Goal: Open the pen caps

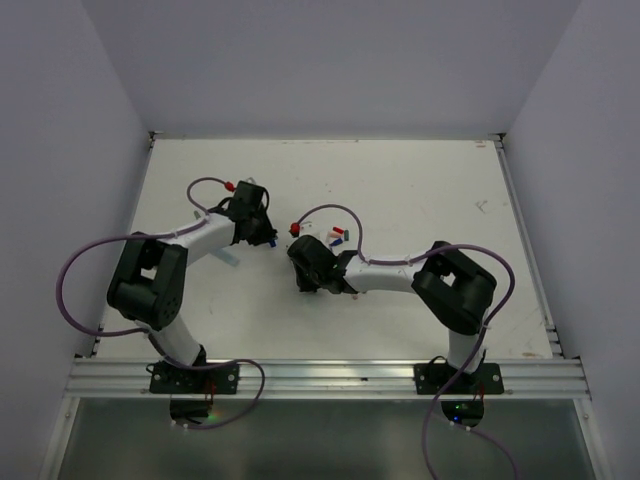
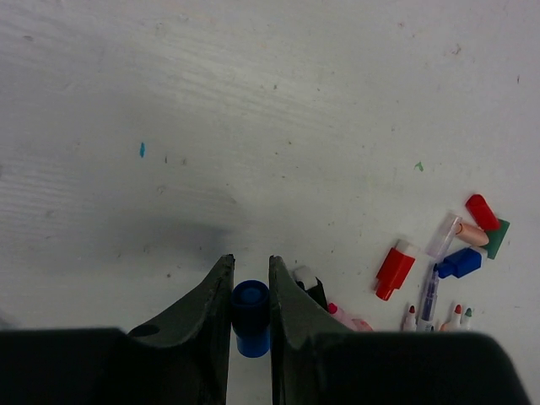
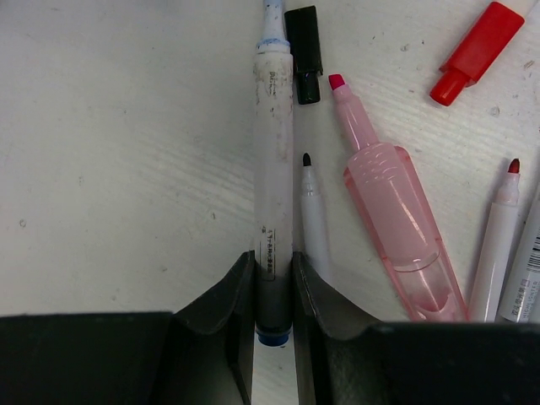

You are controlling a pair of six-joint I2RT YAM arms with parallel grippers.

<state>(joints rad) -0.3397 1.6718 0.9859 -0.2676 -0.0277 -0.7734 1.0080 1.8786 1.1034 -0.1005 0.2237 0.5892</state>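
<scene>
- Tabletop [image 1: 420,200]: matt white board with faint grain, scuffs and a few ink specks.
- Left gripper [image 2: 251,274]: smooth, dark, wedge-shaped fingers pinch a round blue cap [image 2: 251,314]. It is a short glossy cylinder held upright between them, and its lower end is in view.
- Right gripper [image 3: 272,270]: matching black fingers are pressed on a white pen barrel [image 3: 272,169]. The barrel is slim, round and smudged, with small print. Its grey section and blue end sit in the jaws, and its light-blue far end is cut off by the frame's top edge.
- Black cap [image 3: 304,55]: loose on the table just right of that barrel's far end, stepped and tapering; in the left wrist view a finger half hides it.
- Pink highlighter [image 3: 388,202]: uncapped, with a translucent ribbed body and a chisel tip. It lies beside a thin white pen [image 3: 314,211] with a bare black tip.
- Red-tipped pen [image 3: 498,245]: further right, white and slim, with its near end cut off.
- Stepped red cap [image 2: 395,270]: opaque plastic with a white end, lying loose.
- Further right lie a squarish blue cap [image 2: 460,262], a rounded red cap [image 2: 482,211] and a clear cap [image 2: 443,236], close together. A green piece behind them is too small to identify.
- In the top view this cluster [image 1: 335,237] sits just beyond the right gripper, too small to tell the caps apart.
</scene>
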